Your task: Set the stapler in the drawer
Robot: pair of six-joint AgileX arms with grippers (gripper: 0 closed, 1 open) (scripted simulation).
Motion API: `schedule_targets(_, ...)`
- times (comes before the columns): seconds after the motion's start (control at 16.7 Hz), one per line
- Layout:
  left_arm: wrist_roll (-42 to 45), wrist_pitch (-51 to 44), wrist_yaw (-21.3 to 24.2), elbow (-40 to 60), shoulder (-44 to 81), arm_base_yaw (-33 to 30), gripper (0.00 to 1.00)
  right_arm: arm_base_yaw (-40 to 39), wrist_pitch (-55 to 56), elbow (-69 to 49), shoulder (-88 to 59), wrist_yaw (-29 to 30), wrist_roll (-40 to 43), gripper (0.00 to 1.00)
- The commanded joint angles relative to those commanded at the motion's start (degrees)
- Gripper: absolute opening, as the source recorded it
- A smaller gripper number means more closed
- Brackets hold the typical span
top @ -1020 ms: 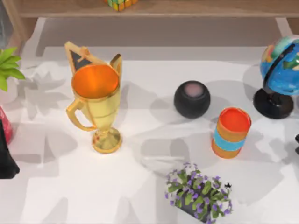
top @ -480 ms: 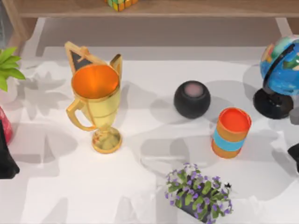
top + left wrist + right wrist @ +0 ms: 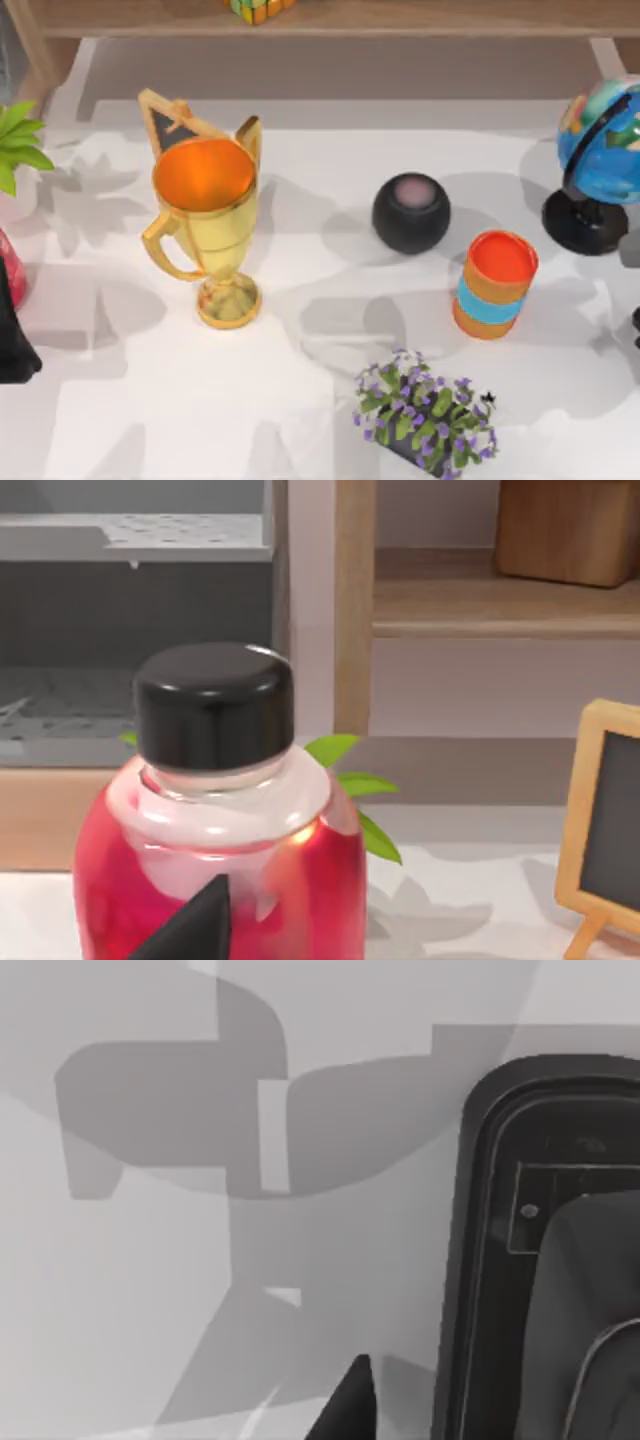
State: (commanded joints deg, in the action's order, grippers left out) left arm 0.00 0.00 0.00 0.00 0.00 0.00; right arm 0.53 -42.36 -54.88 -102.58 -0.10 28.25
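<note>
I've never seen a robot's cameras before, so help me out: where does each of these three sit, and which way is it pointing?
Top view: sits above the table, looking down at a slant on a gold trophy, black speaker, striped cup, globe and flowers.
Left wrist view: rides the left arm, facing a red bottle before a wooden shelf; one dark fingertip shows.
Right wrist view: rides the right arm, looking at the table and a black stapler; one fingertip shows.
Shared: top and left wrist views both show the small chalkboard.
</note>
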Motion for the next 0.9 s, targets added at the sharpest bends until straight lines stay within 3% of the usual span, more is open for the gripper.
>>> schedule_targets(0.3,0.0,0.0,0.0,0.0,0.0,0.0,1.0,0.0,0.0,0.0,0.0,0.0,0.0,0.02)
schedule_targets(0.9,0.0,0.0,0.0,0.0,0.0,0.0,1.0,0.1,-0.2,-0.2,0.2,0.0,0.0,0.0)
